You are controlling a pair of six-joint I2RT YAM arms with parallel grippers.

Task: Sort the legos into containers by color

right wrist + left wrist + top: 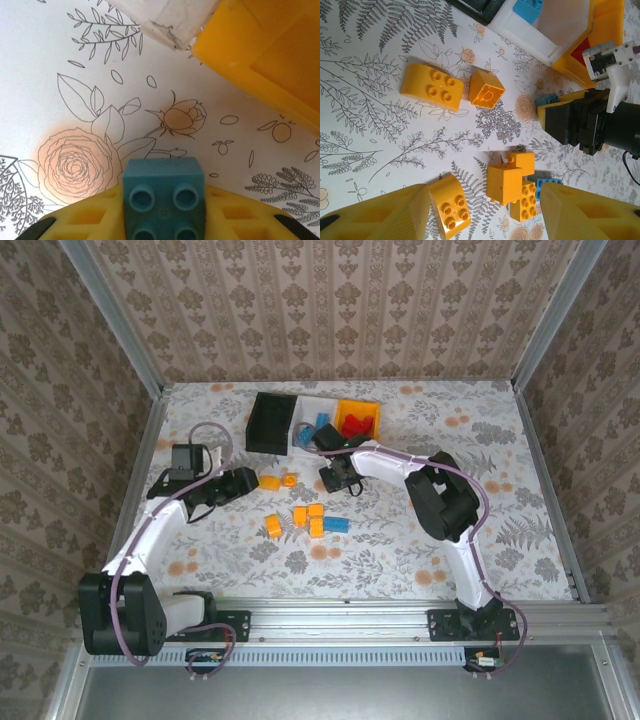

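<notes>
Right wrist view showed me my right gripper [162,222] clamped on a blue lego [163,192] over the floral table [75,75], near the orange bin [260,55]. My left gripper [238,484] stood open, facing yellow legos [305,520] near the table's middle. Toward the far edge, the black bin [272,420] and white bin [318,404] sat beside the orange one; patterned walls [330,310] enclosed everything.

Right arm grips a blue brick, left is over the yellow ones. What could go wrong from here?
The blue brick in the right gripper is near both the white bin and orange bin; a slightly off release may drop it in the wrong one. The open left gripper faces bunched yellow bricks; closing might catch two.
</notes>
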